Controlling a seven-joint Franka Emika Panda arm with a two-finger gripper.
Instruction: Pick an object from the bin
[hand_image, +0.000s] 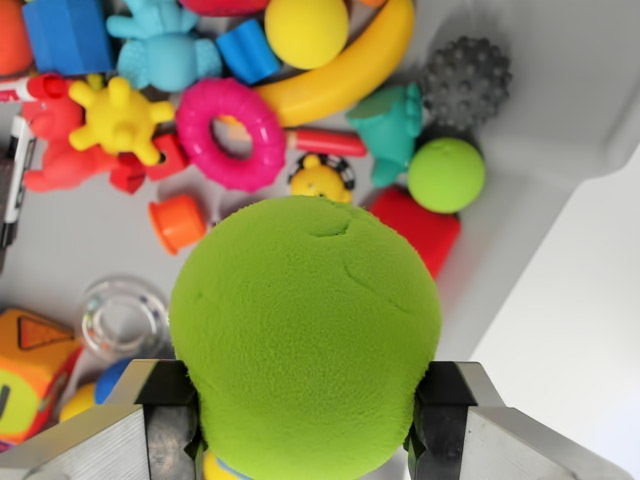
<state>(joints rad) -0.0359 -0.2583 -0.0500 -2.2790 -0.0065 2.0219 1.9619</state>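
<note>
A large green foam ball (305, 330) fills the lower middle of the wrist view, held above the bin. My gripper (305, 425) is shut on it, with one metal finger (165, 420) pressing its left side and the other at its right side. Below lies the grey bin (560, 90), full of toys. The ball hides the toys directly under it.
In the bin lie a pink ring (232, 133), a yellow banana (350, 70), a yellow ball (306, 30), a small green ball (446, 175), a dark spiky ball (466, 82), a red block (425, 228), an orange cap (178, 221) and a clear ring (124, 318). The bin's white rim (570, 320) runs along the right.
</note>
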